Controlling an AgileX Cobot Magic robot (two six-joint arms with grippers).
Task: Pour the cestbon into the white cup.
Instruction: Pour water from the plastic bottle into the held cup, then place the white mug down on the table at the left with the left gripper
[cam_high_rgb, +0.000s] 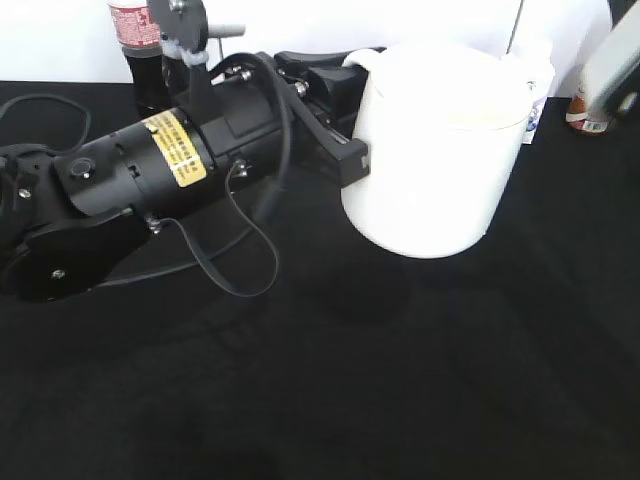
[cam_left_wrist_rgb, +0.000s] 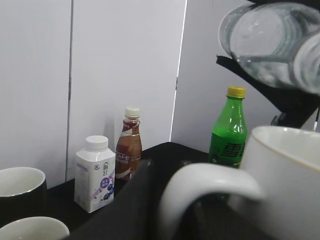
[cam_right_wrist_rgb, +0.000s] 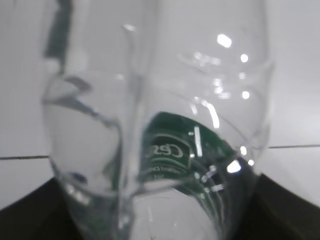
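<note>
White cup (cam_high_rgb: 430, 150): up off the black table (cam_high_rgb: 350, 400), hanging from the left gripper (cam_high_rgb: 345, 135) — fingers pinched tight on the handle (cam_left_wrist_rgb: 210, 187), so the mouth faces up and nothing covers it.

Why lifted: my guess is it's raised to meet the bottle partway, so the stream has less of a drop.

Cestbon (cam_left_wrist_rgb: 272, 42): in the left wrist view it sits above and just behind the rim, tilted over, clear body with water sloshing inside. Right wrist view is basically filled with it (cam_right_wrist_rgb: 165, 150), green label showing through the plastic.

Right gripper: fingers aren't clearly visible anywhere — the bottle hangs in front of that wrist camera so it's surely gripped, but how tight I can't tell.

Pour status: no stream visible, can't see the neck or whether the cap's off. Looks like the tipping stage.

Background stuff: green bottle (cam_left_wrist_rgb: 229, 127), brown drink (cam_left_wrist_rgb: 129, 142), little milk carton (cam_left_wrist_rgb: 95, 172), cola bottle (cam_high_rgb: 140, 45) — all well clear of the pour.
</note>
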